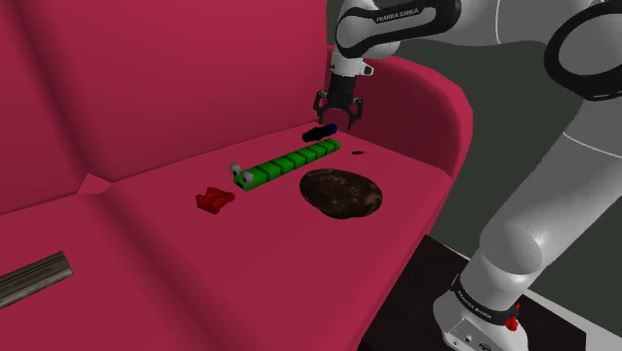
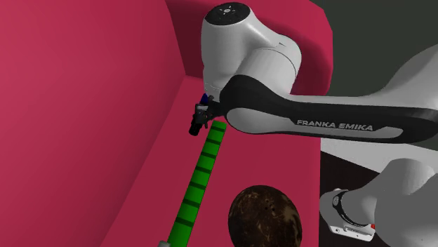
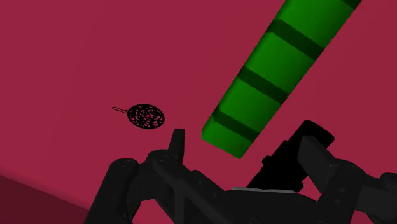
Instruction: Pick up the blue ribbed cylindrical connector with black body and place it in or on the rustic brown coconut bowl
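**A:** What's nearest?
**B:** The arm's base (image 1: 483,299), on its stand. Past it lies the bowl (image 1: 342,192), dark brown and mottled, on the sofa (image 1: 150,269) seat.
**A:** And beyond that?
**B:** A green bar (image 1: 284,163). Then comes the connector (image 1: 317,132) (blue tip, black body), lying on the seat at the bar's far end. It is near the bowl but apart from it.
**A:** The end effector (image 1: 337,115)?
**B:** It hangs just above the connector, fingers apart, clamped on nothing.
**A:** How far along, then?
**B:** Early, I'd judge. The end effector is in place over the connector. Closing on it, lifting, carrying it to the bowl and letting go are all left.
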You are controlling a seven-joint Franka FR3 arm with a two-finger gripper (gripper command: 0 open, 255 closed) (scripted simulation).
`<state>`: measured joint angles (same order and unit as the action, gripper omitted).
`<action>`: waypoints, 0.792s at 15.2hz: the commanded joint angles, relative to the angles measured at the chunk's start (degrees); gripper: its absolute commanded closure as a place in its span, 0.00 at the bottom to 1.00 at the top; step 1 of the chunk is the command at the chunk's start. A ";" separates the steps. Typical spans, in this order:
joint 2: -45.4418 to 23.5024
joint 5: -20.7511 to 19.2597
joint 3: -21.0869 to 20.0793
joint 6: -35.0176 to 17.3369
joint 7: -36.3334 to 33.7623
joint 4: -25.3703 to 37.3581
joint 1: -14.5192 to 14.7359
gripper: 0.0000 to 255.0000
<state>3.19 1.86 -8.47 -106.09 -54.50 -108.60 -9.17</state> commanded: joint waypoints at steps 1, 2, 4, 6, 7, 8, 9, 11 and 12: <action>-4.38 -0.15 0.11 -0.67 -5.20 3.91 -0.38 0.00; -6.48 -0.21 0.33 -0.81 -7.46 5.97 -0.57 0.00; -10.61 -0.26 0.94 -0.94 -11.83 10.18 -0.88 0.00; -14.66 -0.19 1.72 -0.91 -15.99 14.51 -1.18 0.00; -16.65 -0.10 2.17 -0.83 -17.99 16.71 -1.33 0.00; -17.47 -0.05 2.37 -0.79 -18.81 17.63 -1.39 0.00; -17.56 -0.05 2.38 -1.52 -18.81 16.99 -1.36 0.00; -17.76 -0.06 2.37 -2.99 -18.81 15.73 -1.32 0.00; -17.91 -0.07 2.37 -3.70 -18.81 15.16 -1.30 0.00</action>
<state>-14.61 1.78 -6.11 -108.88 -73.21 -92.67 -10.48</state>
